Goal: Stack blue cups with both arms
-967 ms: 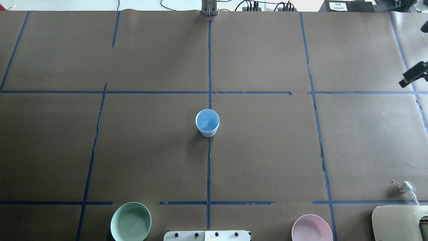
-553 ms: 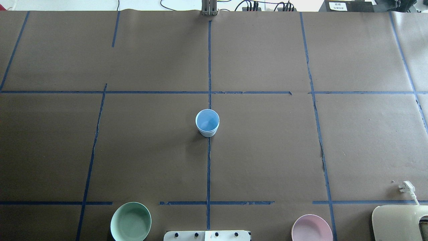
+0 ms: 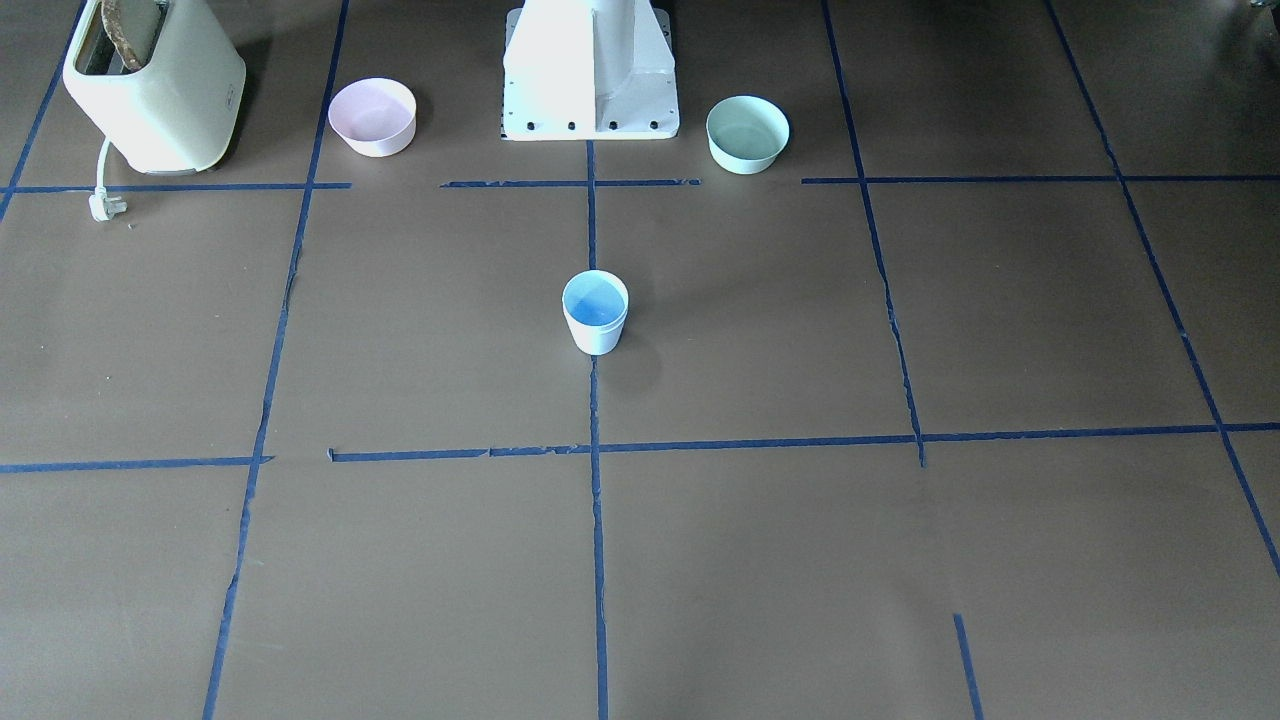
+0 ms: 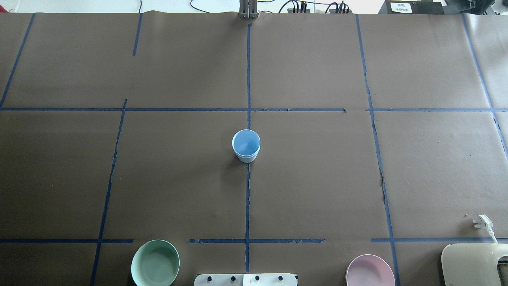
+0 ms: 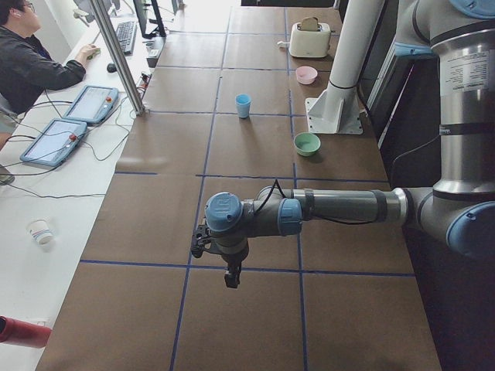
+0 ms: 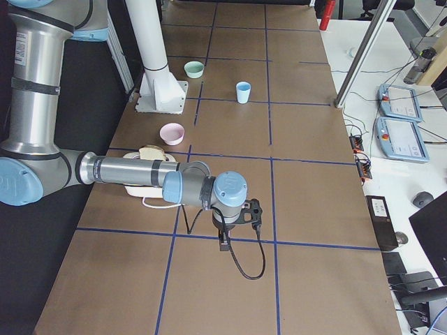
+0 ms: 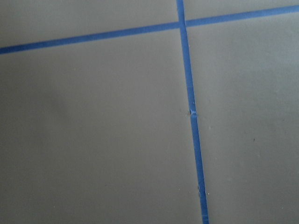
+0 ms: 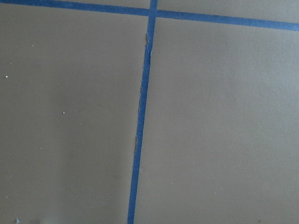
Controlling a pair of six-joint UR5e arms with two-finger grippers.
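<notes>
One blue cup (image 4: 246, 145) stands upright at the table's middle on the blue tape line; it also shows in the front view (image 3: 595, 312) and both side views (image 5: 244, 105) (image 6: 243, 91). I cannot tell whether a second cup is nested in it; no other blue cup shows. My left gripper (image 5: 231, 277) hangs over bare table far from the cup, at the table's left end. My right gripper (image 6: 223, 243) hangs likewise at the right end. Both show only in the side views, so I cannot tell whether they are open or shut. The wrist views show only brown paper and tape.
A mint-green bowl (image 4: 155, 263) and a pink bowl (image 4: 370, 271) sit either side of the white pedestal (image 3: 590, 70). A cream toaster (image 3: 150, 85) with its loose plug (image 4: 483, 222) stands at the near right corner. An operator (image 5: 31, 62) sits by the far edge.
A black gripper part at the overhead view's right edge one second ago has gone out of that view. The cup and bowls have not moved.
</notes>
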